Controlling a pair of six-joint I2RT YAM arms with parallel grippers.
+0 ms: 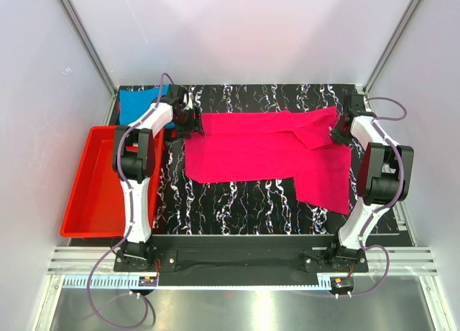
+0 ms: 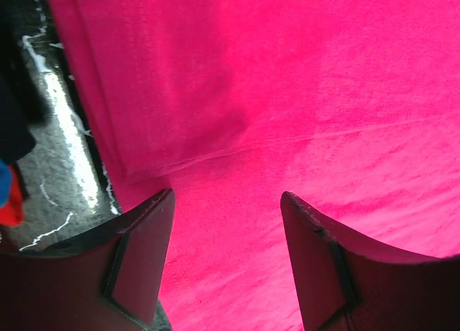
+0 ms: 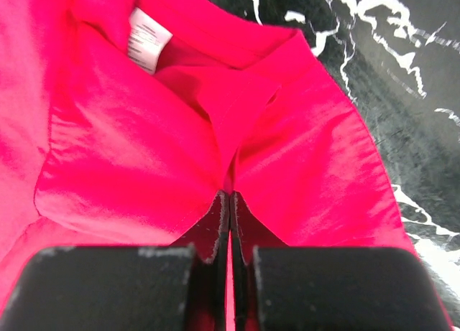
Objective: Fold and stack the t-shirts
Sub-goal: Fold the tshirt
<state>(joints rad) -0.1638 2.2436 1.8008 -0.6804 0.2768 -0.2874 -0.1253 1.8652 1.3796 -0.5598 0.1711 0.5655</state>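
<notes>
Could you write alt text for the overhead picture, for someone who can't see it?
A magenta-pink t-shirt lies spread on a black marbled table, the left gripper at its left edge and the right gripper at its right. A turquoise-blue t-shirt lies at the far left corner, behind a red tray.

Matt pink cloth shirt (image 1: 266, 148); glossy black marbled tabletop (image 1: 244, 202); shiny plastic tray (image 1: 90, 191)
</notes>
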